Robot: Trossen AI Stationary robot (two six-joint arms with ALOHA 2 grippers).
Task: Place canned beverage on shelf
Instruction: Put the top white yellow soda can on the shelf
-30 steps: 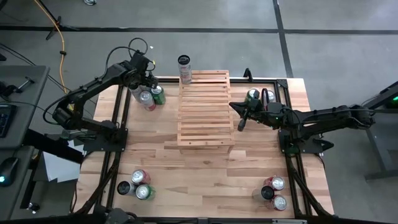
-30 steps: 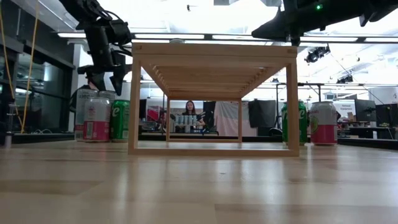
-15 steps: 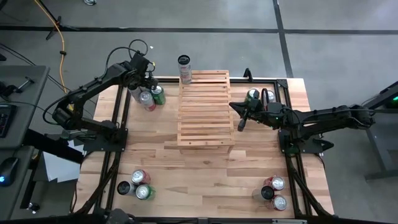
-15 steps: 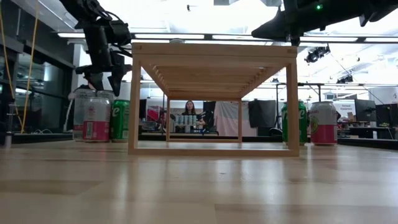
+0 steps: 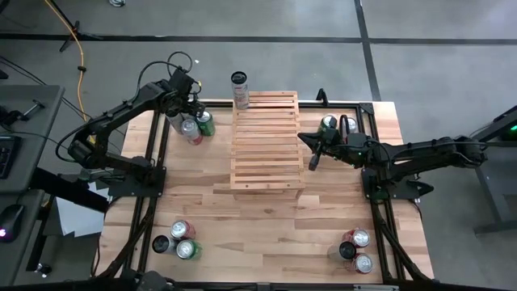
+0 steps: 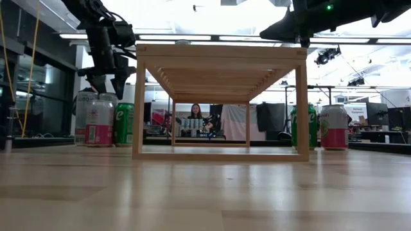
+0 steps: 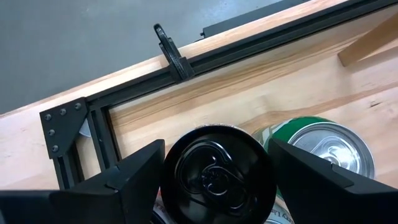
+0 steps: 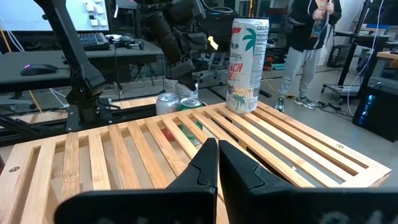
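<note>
The left gripper (image 7: 214,180) is positioned at the table's far left corner, its fingers (image 7: 134,180) spread either side of a black-topped can (image 7: 216,171), with no gap visible on either side. A green can (image 7: 323,146) stands just beside that can. The right gripper (image 5: 313,162) is held with fingers pressed together and empty, beside the right edge of the shelf (image 5: 264,145). 1 tall white can (image 8: 248,65) is seen upright on the shelf's far left corner.
</note>
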